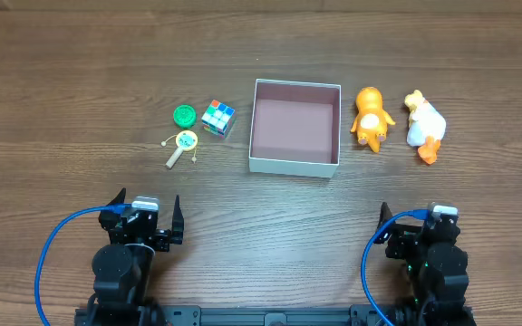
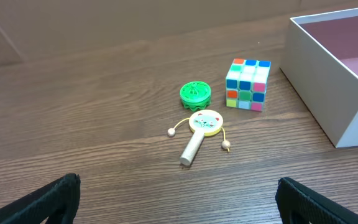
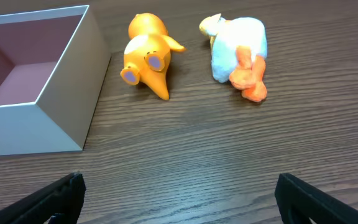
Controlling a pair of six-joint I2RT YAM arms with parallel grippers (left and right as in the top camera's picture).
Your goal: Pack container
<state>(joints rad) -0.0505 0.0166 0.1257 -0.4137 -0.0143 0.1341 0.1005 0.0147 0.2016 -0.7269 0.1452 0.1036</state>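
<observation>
**White-walled container at the centre, both grippers released**

Dark brown wood of the table (image 1: 80, 72) fills the overhead view. The container (image 1: 294, 167) stands at the centre of the frame, a little above the middle. It is a square shallow box with thin white walls, and its dusky pink-brown inside is turned up to the camera.

To the left of it, apart from its wall, three small toys lie near each other: a green round disc (image 1: 184, 114), a colour cube (image 1: 217, 118) just beside the disc, and below them a little rattle drum (image 1: 182, 147) with a wooden handle and two beads on strings.

To the right of the container an orange toy animal (image 1: 370, 118) lies near the wall, not touching it. Further right is a white plush duck (image 1: 424, 125) with orange feet, on its side.

The left gripper (image 1: 147, 210) is at the lower left of the frame and the right gripper (image 1: 415, 226) at the lower right, both well apart from all toys. In each wrist view the black fingers (image 2: 48, 202) stand wide at the two bottom corners and grasp nothing, only table between them.
</observation>
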